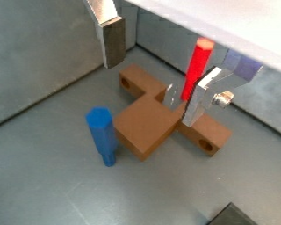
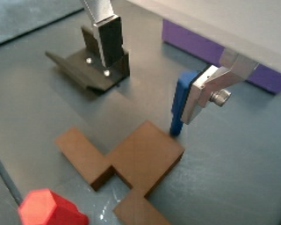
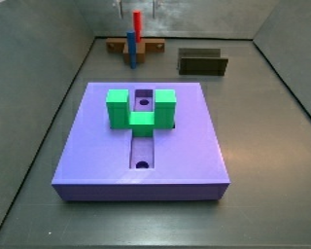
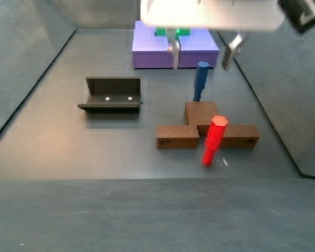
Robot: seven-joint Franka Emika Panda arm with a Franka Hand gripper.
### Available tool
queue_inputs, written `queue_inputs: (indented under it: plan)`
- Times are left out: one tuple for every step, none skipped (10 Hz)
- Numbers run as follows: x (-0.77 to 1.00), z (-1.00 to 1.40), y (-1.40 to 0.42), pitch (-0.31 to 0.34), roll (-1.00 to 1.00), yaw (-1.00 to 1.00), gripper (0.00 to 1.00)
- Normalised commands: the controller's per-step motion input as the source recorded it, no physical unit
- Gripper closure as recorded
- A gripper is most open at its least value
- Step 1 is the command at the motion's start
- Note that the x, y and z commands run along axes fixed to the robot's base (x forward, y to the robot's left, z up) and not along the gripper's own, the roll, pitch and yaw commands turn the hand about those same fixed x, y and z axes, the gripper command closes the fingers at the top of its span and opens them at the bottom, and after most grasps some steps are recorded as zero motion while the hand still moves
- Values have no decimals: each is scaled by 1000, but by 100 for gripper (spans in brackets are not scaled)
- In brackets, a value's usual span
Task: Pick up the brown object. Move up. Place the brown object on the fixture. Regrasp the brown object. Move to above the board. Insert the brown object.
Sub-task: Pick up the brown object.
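The brown object (image 1: 149,123) lies flat on the grey floor. It is a brown bar with a wider square middle and a round hole in each end, and it also shows in a wrist view (image 2: 126,158) and both side views (image 4: 207,130) (image 3: 132,45). My gripper (image 1: 153,88) is open and empty above it, with the silver fingers (image 1: 109,39) well apart. It hangs high in a side view (image 4: 204,47). The dark fixture (image 2: 96,68) (image 4: 111,95) (image 3: 202,62) stands beside the brown object. The purple board (image 3: 185,136) (image 4: 150,51) (image 2: 207,48) carries a green U-shaped block (image 3: 140,107).
An upright red peg (image 1: 198,68) (image 4: 216,141) stands on one side of the brown object and an upright blue peg (image 1: 101,136) (image 2: 177,105) (image 4: 203,79) on the other. Grey walls enclose the floor.
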Motion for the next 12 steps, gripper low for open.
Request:
queue_inputs:
  plan:
    - [120,-323,51,-89,-71,0,0]
    - [0,-223,0,-59,-17,0,0]
    - [-9,-189,0,-60,-6,0,0]
    - [-11,-271,0,-66,0,0,0]
    - [0,-403,0,-99,0,-14,0]
    - [0,-460,0,-111,0,-11,0]
    - [0,-371,0,-94,0,0,0]
    - [-6,-326,0,-80,0,0,0]
    - [-109,-243,0,-77,0,0,0]
    - [-177,-134,0,-77,-13,0,0]
    - [-157,-191,0,-100,-36,0,0]
    - [-120,-226,0,-100,-54,0,0]
